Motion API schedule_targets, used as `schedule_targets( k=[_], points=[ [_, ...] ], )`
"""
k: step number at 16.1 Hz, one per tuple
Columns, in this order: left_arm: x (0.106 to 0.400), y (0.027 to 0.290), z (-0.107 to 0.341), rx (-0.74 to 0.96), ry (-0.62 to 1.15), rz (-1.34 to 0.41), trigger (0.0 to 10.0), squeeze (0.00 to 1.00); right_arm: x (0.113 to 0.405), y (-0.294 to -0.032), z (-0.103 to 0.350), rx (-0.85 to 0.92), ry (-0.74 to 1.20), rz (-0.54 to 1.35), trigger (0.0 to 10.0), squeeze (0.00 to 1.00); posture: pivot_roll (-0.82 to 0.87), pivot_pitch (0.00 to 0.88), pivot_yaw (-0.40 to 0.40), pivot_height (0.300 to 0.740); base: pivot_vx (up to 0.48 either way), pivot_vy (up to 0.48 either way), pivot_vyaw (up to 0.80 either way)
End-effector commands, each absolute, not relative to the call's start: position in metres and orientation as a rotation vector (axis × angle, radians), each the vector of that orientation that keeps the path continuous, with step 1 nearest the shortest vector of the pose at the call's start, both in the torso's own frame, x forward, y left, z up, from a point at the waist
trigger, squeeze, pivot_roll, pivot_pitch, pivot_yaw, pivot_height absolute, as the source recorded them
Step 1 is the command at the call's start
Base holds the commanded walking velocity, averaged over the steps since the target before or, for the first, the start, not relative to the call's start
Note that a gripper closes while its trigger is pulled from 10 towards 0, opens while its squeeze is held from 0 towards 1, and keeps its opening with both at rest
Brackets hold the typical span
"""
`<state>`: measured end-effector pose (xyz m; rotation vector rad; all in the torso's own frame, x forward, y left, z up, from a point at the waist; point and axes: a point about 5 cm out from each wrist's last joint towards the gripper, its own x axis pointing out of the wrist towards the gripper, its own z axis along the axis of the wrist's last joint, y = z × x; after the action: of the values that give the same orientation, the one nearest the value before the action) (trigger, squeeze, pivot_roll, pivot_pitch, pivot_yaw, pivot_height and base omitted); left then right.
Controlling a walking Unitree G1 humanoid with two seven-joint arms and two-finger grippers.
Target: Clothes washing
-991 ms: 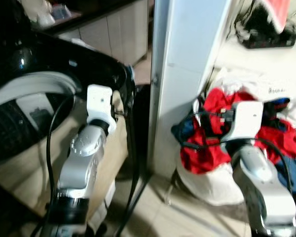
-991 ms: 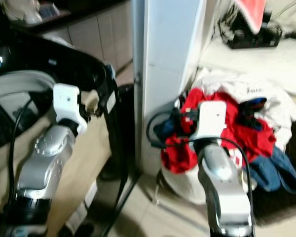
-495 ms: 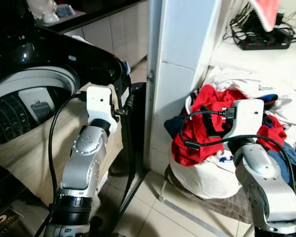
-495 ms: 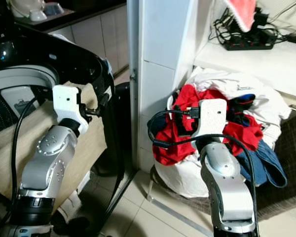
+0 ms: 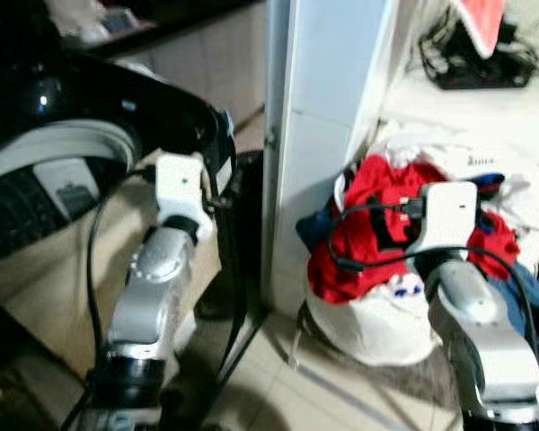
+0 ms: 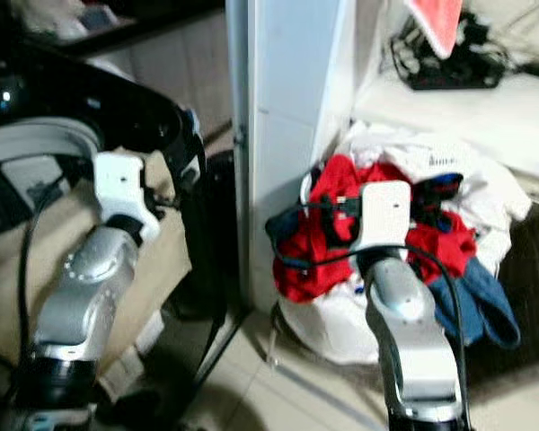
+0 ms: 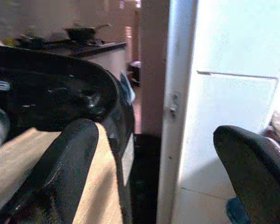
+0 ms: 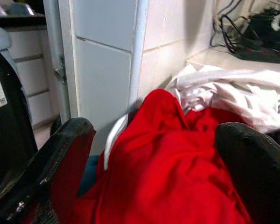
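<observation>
The red garment (image 5: 368, 224) lies on top of a heap of laundry in a white bag (image 5: 368, 323) on a brown-covered seat, at the foot of a white tiled pillar (image 5: 319, 135). White clothes (image 5: 467, 148) sit behind it and a blue piece (image 6: 472, 301) hangs off the heap on the robot's right. The right gripper (image 8: 149, 154) hovers just over the red cloth with its jaws spread wide; the 2 fingers (image 8: 56, 163) flank the garment without pinching it, and whether they touch the cloth is hard to tell.

The left gripper (image 7: 154, 168) is held up beside the black washing machine (image 5: 81, 108), which stands to the left of the pillar, well apart from the laundry. Its jaws are also spread, with nothing between them.

In the head views the right wrist block covers the middle of the red garment. A power strip (image 5: 476, 67) with tangled cables sits on a ledge behind the heap, blurred.
</observation>
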<state>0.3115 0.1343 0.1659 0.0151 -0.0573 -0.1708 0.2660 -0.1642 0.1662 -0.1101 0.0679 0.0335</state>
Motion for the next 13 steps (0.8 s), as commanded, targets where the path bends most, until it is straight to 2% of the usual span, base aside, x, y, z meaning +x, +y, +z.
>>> schedule_targets(
  k=[1,5,10,13],
  points=[
    [0.312,0.129,0.168,-0.017,-0.056,-0.179,10.0,0.0,0.268,-0.167,0.168,-0.086,0.057,0.018,10.0,0.0,-0.13,0.0,0.02,0.74,0.0,0.0,0.44],
    [0.312,0.135,0.167,-0.031,-0.044,-0.162,10.0,0.0,0.267,-0.162,0.166,-0.075,0.069,0.057,10.0,0.0,-0.13,0.0,0.021,0.74,0.0,0.0,0.0],
    [0.311,0.138,0.169,-0.044,-0.053,-0.157,10.0,0.0,0.267,-0.155,0.166,-0.105,0.065,0.104,10.0,0.0,-0.12,0.0,0.017,0.74,0.283,0.0,0.0],
    [0.311,0.139,0.169,-0.044,-0.054,-0.152,10.0,0.0,0.268,-0.156,0.165,-0.06,0.065,0.096,10.0,0.0,-0.12,0.0,0.014,0.74,0.289,0.0,0.0]
  ],
)
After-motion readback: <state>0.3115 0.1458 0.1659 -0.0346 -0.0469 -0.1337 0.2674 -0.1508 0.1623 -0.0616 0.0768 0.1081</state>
